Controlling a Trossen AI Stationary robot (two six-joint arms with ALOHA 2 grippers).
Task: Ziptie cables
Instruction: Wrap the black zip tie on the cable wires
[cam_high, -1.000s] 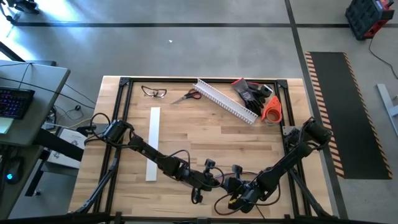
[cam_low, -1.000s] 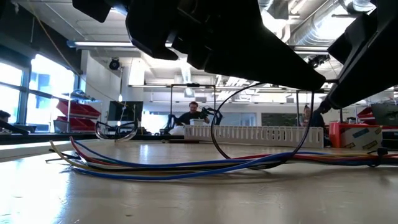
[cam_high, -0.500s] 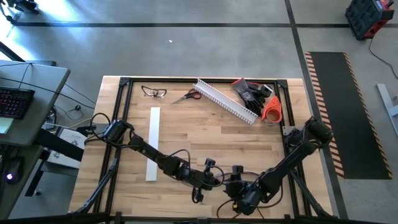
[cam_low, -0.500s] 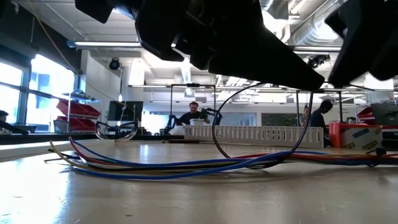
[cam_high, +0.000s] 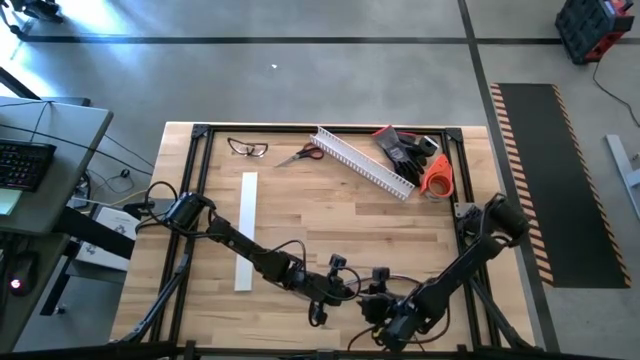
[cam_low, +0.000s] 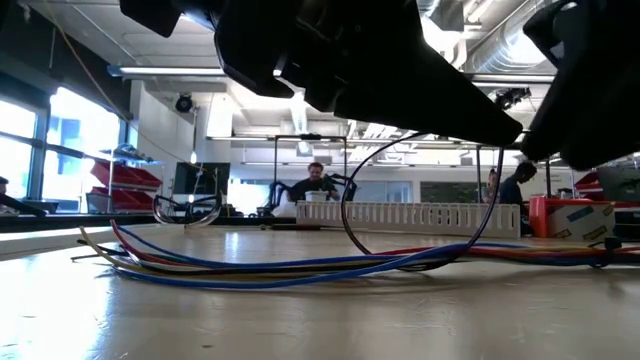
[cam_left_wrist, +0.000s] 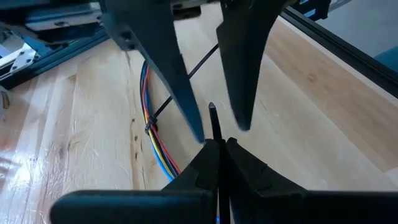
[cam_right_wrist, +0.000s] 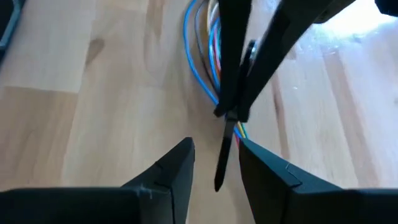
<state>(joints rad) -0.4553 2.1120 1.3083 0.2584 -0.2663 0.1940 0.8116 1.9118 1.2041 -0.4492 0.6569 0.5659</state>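
Observation:
The cables (cam_left_wrist: 151, 140), thin blue, red, yellow and dark wires, lie as a loose bundle on the wooden table near its front edge, also visible as cables (cam_low: 280, 268) and cables (cam_right_wrist: 204, 62). A thin dark strip (cam_left_wrist: 149, 123) wraps the bundle. My left gripper (cam_left_wrist: 216, 146) is shut on a ziptie (cam_left_wrist: 212, 118), a short stiff dark strip. My right gripper (cam_right_wrist: 215, 144) faces it, open, with one finger on each side of the ziptie's free end (cam_right_wrist: 220, 171); I see a gap on both sides. In the high view both hands meet at the front centre: left gripper (cam_high: 350, 292), right gripper (cam_high: 385, 312). My left gripper pinches the ziptie (cam_right_wrist: 231, 121) between its two fingertips, some way in from the strip's free end. The fingers slant down toward the table. The ziptie sticks out past the fingertips, straight and clear of the table.
At the back of the table lie a white slotted channel (cam_high: 362, 160), scissors (cam_high: 300, 154), glasses (cam_high: 248, 148), dark gloves (cam_high: 405, 148) and an orange tape roll (cam_high: 437, 178). A white strip (cam_high: 246, 230) lies at the left. People show in the room beyond (cam_low: 315, 180).
My right hand has rolled about its own line and shifted a little toward the left gripper; in the low view its dark bulk now fills more of the upper right. The left gripper and the cables have kept still.

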